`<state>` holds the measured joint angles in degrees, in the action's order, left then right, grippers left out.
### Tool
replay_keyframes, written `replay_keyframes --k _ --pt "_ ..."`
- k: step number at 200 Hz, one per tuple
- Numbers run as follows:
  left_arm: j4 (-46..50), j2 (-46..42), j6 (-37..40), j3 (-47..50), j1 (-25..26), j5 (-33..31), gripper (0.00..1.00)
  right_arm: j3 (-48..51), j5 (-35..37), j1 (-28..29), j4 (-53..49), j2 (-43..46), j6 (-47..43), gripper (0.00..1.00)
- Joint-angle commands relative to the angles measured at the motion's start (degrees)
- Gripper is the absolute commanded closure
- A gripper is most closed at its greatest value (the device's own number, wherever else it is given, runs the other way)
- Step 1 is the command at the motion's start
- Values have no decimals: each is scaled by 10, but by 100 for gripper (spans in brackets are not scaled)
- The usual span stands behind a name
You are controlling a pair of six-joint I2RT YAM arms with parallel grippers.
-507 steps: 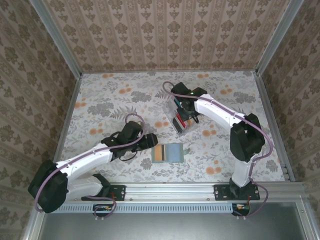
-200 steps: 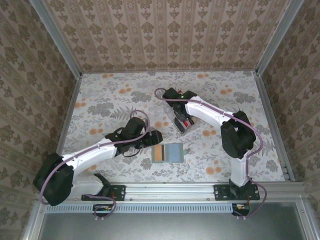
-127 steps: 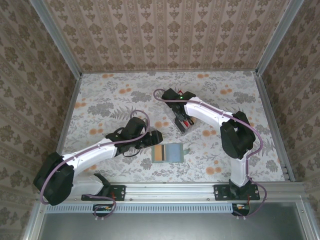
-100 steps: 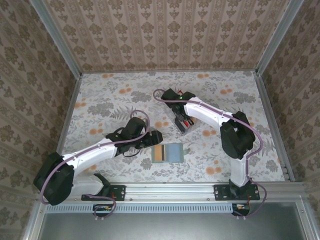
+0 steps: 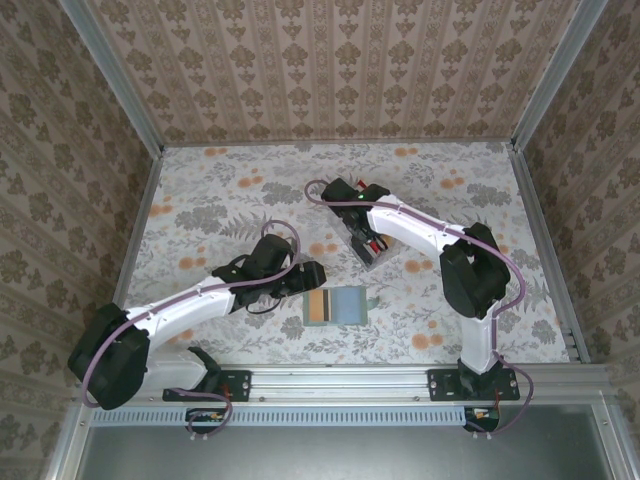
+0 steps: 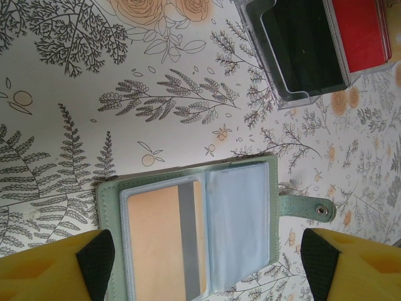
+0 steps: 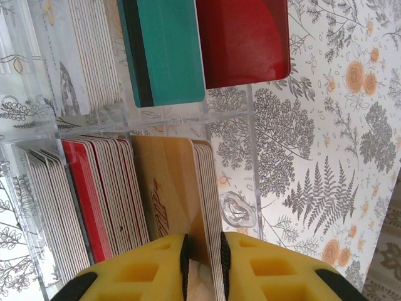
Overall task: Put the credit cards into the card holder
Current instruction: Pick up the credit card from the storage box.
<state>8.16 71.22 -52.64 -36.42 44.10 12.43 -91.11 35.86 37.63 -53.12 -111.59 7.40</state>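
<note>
At clear rack (image 7: 94,119), R tool (image 7: 203,251) has squeezed tighter onto beige card (image 7: 169,188); L tool (image 6: 200,263) spread wide, empty.

The open grey-green bifold wallet (image 5: 345,306) lies flat on your floral-patterned table (image 5: 200,200), an orange card (image 5: 316,305) in its left half. Your left gripper (image 5: 312,277) sits just beside it, and your right gripper (image 5: 362,230) reaches into the clear plastic rack (image 5: 379,258) of thin coloured cards (image 5: 372,244).
</note>
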Motion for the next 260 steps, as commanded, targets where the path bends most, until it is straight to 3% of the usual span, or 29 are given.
replay_keyframes --k 1,43,170,260 --pt "-3 5 3 -17 -4 7 19 4 32 4 -13 18 -10 77" --pt "-3 11 3 -21 -4 10 19 5 16 4 -14 17 -15 83" --pt "-2 22 4 -24 -4 16 19 -7 -20 4 -34 36 -6 87" --pt "2 14 3 -26 -4 16 19 -7 -100 -2 -48 77 25 92"
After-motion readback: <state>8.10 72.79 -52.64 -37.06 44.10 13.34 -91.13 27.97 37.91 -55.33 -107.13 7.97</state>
